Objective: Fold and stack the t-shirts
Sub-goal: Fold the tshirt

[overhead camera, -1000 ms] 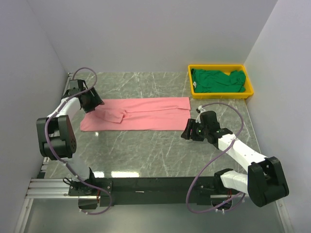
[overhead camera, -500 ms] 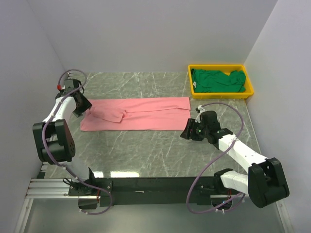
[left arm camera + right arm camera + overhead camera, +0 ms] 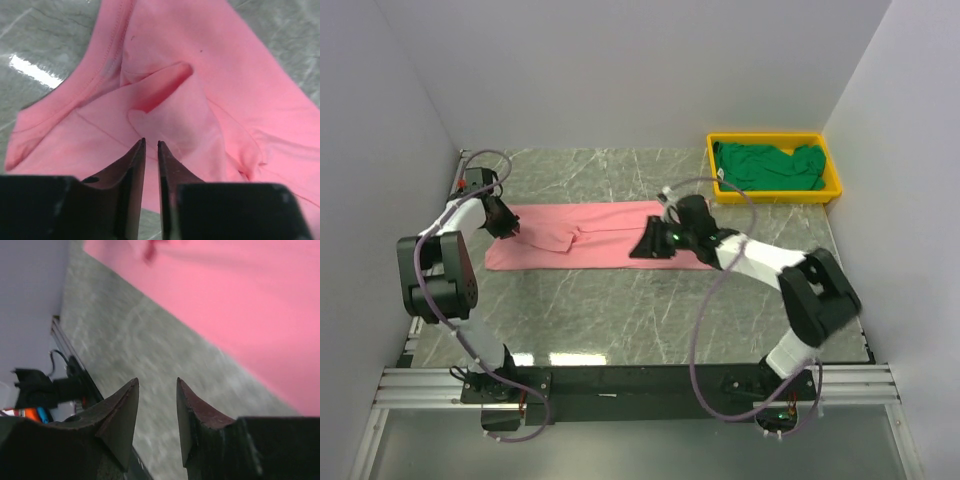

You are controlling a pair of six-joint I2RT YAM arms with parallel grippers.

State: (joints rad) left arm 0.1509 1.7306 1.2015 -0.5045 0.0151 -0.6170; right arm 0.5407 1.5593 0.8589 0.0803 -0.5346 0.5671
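Your left end effector [image 3: 150, 143]'s almost closed at the pink shirt [image 3: 235, 95], can't tell if gripping; right end effector [image 3: 157, 382]'s open.

Pink shirt [image 3: 600, 235] was plain, no print; seams same pink, folds shaded deeper rose. Green shirt [image 3: 765, 165] was plain dk green. Tray [image 3: 770, 137] was bright yellow. Table [image 3: 620, 300] had grey-green marble pattern w/ pale veins & white glare spots. Arms [image 3: 755, 257] were white w/ blk joints; cables [image 3: 692, 350] dull purple. L gripper [image 3: 151, 142] & R gripper [image 3: 157, 382] were blk, fingers dk brown-blk. Walls [image 3: 620, 70] were pale lavender-white. Rail [image 3: 420, 385] was silver.
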